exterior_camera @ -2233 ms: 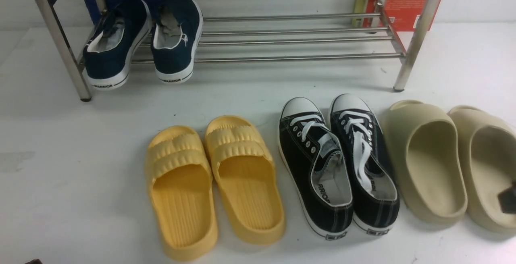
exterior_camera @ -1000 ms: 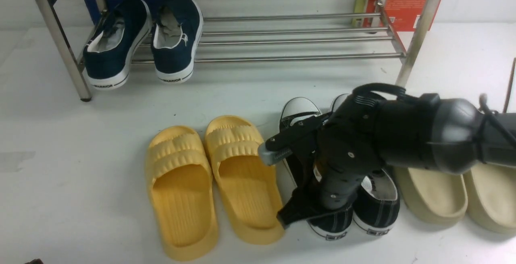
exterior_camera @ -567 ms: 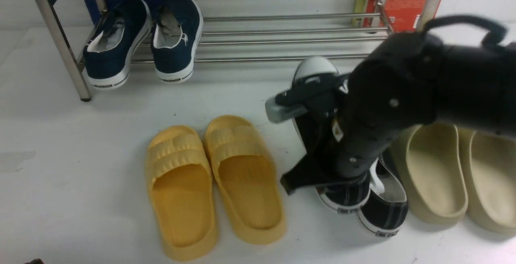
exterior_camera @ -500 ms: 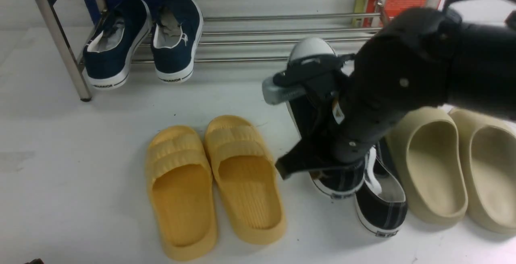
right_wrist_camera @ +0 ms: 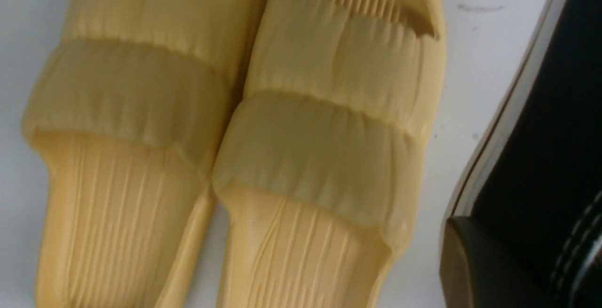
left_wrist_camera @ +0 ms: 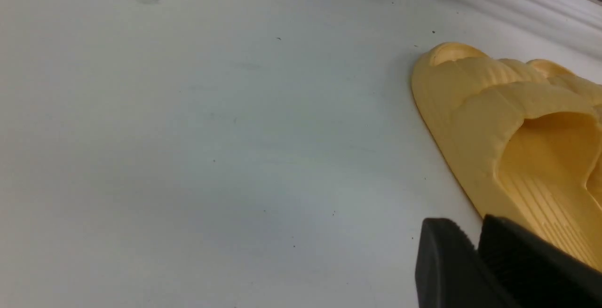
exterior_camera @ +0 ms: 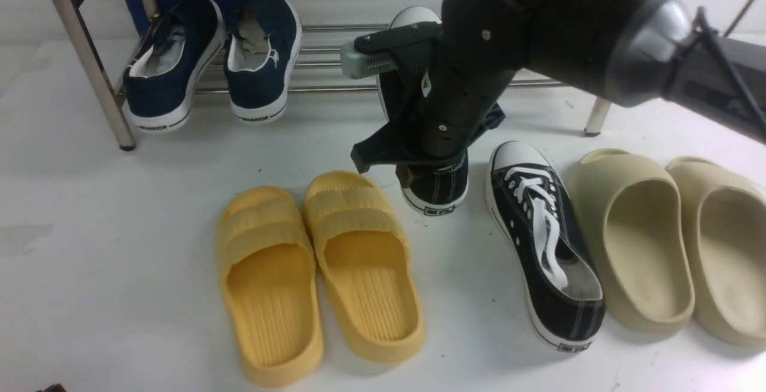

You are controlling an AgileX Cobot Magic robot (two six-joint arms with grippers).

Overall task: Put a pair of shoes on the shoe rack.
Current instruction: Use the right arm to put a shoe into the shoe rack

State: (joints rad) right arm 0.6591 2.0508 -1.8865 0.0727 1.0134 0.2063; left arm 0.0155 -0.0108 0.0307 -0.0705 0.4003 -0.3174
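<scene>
Front view — sneaker (exterior_camera: 438,187) in right fingers (exterior_camera: 374,61)

Right arm (exterior_camera: 538,21): bulky matte-black housing ending in a silver-grey joint.
Small screw heads dot the black shell, thin black cables (exterior_camera: 712,42) run beside the joint, a small pale sticker (exterior_camera: 426,85) shows, and a grey ribbed block (exterior_camera: 362,64), perhaps its wrist camera, juts out.

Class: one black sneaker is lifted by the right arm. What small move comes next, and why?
Probably ease the held black sneaker forward onto the shoe rack's lower bars: the right gripper holds it raised, toe pointing at them.
</scene>
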